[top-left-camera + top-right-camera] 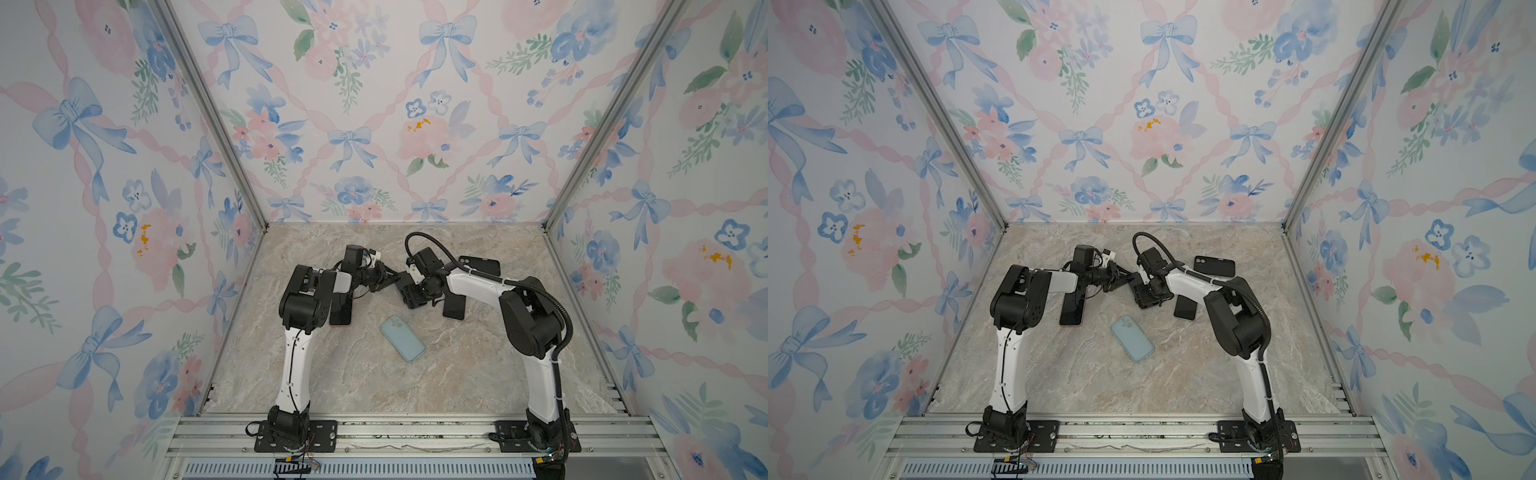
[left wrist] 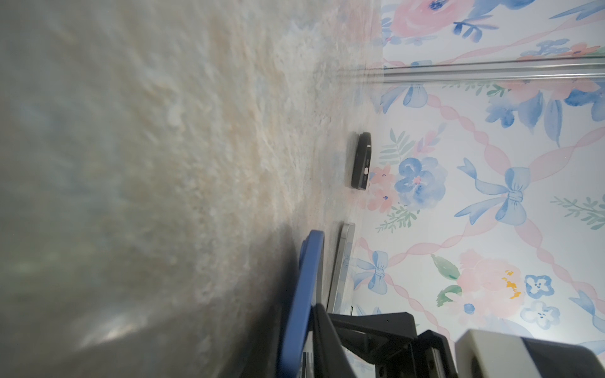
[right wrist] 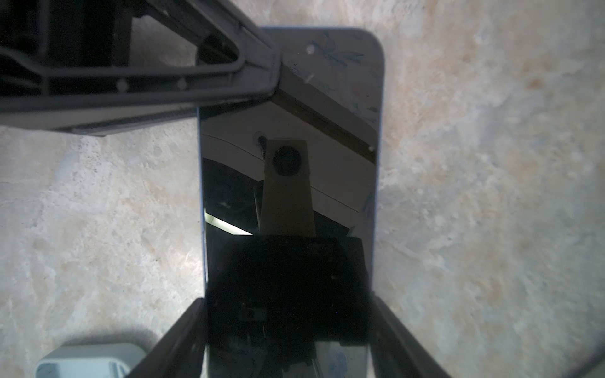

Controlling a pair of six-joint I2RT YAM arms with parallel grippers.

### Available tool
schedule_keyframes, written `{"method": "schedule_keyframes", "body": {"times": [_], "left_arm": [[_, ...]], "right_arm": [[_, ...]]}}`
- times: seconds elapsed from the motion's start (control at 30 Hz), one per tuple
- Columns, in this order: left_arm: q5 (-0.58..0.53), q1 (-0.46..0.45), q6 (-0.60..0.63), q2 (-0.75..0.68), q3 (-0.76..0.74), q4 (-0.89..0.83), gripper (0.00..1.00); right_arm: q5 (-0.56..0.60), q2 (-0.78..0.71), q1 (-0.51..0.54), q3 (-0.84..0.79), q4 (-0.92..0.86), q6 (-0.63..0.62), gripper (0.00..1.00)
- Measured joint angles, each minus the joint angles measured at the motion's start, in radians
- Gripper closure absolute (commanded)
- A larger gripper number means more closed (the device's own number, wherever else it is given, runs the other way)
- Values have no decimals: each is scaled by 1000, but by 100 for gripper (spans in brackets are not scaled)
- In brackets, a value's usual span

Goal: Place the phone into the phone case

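Two claws meet over the middle of the table [image 1: 478, 357]. The right claw [image 3: 286, 299] is clamped across the phone [image 3: 291, 131], one finger on each long side, probably to brace it. The left claw [image 1: 391, 279] reaches over the corner away from that grip; whether it has pinched anything I cannot tell. The phone sits between them, screen up, its black glass mirroring the rig (a thin blue line runs along its sides). In the left wrist view the blue edge [image 2: 302, 288] stands apart from another phone's silver edge.
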Motion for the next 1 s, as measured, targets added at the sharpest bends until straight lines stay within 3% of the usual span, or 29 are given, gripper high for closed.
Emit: {"method": "schedule_keyframes", "body": {"times": [0.17, 0.4, 0.57, 0.73, 1.0], "left_arm": [[1, 0, -3, 0, -2, 6, 84], [0, -2, -27, 0, -15, 43, 85], [-10, -8, -56, -6, -31, 70, 88], [-24, -17, -137, -33, -102, 159, 90], [-94, -39, -284, -103, -240, 288, 91]], "right_arm": [[-3, -2, 0, 0, -2, 6, 22], [-3, -36, -3, -2, -57, 44, 19], [-13, -166, -16, -57, -35, 137, 19], [-68, -365, -62, -236, 100, 335, 23], [-182, -514, -125, -542, 359, 719, 25]]}}
